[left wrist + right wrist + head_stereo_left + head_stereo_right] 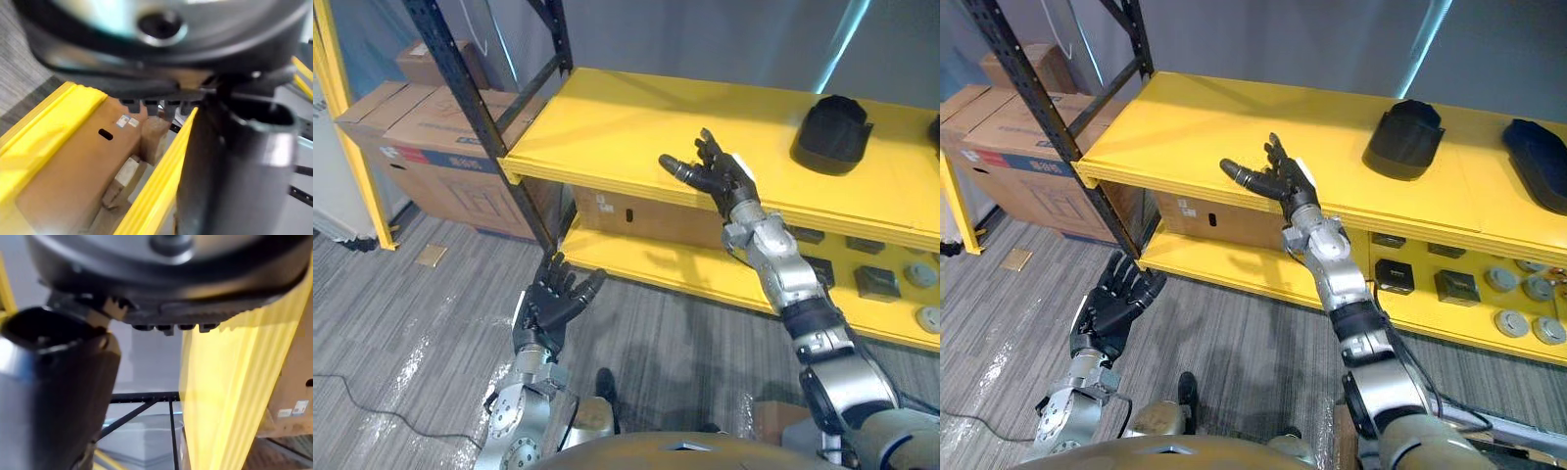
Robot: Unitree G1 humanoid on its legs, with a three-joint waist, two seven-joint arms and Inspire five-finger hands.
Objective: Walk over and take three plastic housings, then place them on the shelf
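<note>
Left robot hand [553,299] spread low, right robot hand [715,174] at shelf [607,127] edge.

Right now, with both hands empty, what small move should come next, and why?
Probably pull the right hand back from the top shelf: it is open and empty at the shelf's edge, two black housings lie there, so a third seems left to fetch.
</note>
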